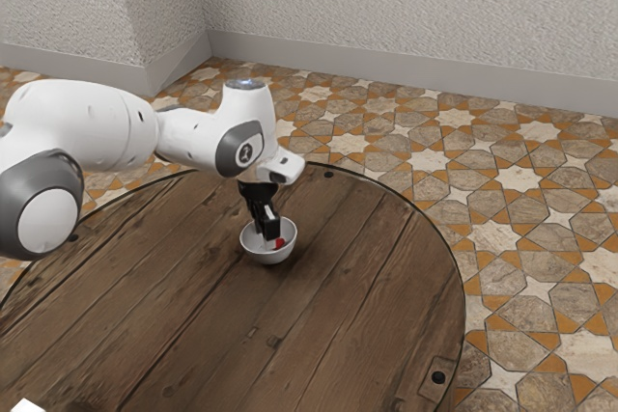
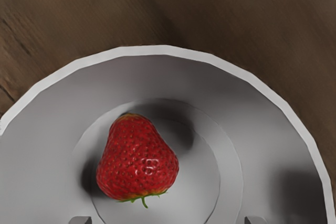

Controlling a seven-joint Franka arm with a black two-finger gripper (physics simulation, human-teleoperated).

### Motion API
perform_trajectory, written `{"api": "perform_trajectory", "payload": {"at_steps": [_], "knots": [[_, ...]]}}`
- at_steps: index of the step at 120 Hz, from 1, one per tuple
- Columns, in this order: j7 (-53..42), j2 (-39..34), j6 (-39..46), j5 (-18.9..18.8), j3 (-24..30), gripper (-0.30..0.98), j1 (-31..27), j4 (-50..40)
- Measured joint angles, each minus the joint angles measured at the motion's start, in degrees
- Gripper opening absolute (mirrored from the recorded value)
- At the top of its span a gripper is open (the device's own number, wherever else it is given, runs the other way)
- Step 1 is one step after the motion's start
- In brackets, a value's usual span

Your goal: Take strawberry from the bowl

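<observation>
My gripper (image 1: 265, 229) points down into the white bowl (image 1: 268, 256) on the round wooden table, its fingertips at or below rim height. The strawberry (image 1: 279, 243) shows as a red patch beside the fingers, partly covered by them. In the wrist view the whole red strawberry (image 2: 137, 161) lies on the floor of the bowl (image 2: 273, 145), its green stem end toward my gripper (image 2: 168, 220). Two fingertips stand wide apart at that view's lower edge, with nothing held between them.
The bowl's rim curves closely around my fingers. Bare planks of the table (image 1: 193, 315) surround it. A small white object (image 1: 27, 405) is at the exterior view's lower left corner.
</observation>
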State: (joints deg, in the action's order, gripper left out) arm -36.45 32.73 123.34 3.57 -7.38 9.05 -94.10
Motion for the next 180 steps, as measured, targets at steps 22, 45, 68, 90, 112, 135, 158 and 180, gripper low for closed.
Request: {"api": "perform_trajectory", "payload": {"at_steps": [22,45,68,90,112,135,158,180], "knots": [[-1.15,0.06,1.33,-0.09,-0.04,0.34,0.00,-0.13],[-2.10,1.08,3.93,0.28,0.00,0.34,0.00,-0.21],[-2.80,1.83,5.67,0.50,0.00,0.33,0.00,-0.23],[-3.27,1.89,6.67,0.61,0.00,0.24,0.00,-0.91],[-3.57,1.88,7.19,1.00,0.00,0.15,0.00,-1.02],[-3.40,2.07,7.93,0.87,-0.01,0.09,0.00,-1.70],[-2.91,1.07,8.36,0.72,-0.01,0.06,0.06,-2.09],[-2.12,-4.90,8.29,0.49,-0.01,0.04,0.80,-5.92]]}}
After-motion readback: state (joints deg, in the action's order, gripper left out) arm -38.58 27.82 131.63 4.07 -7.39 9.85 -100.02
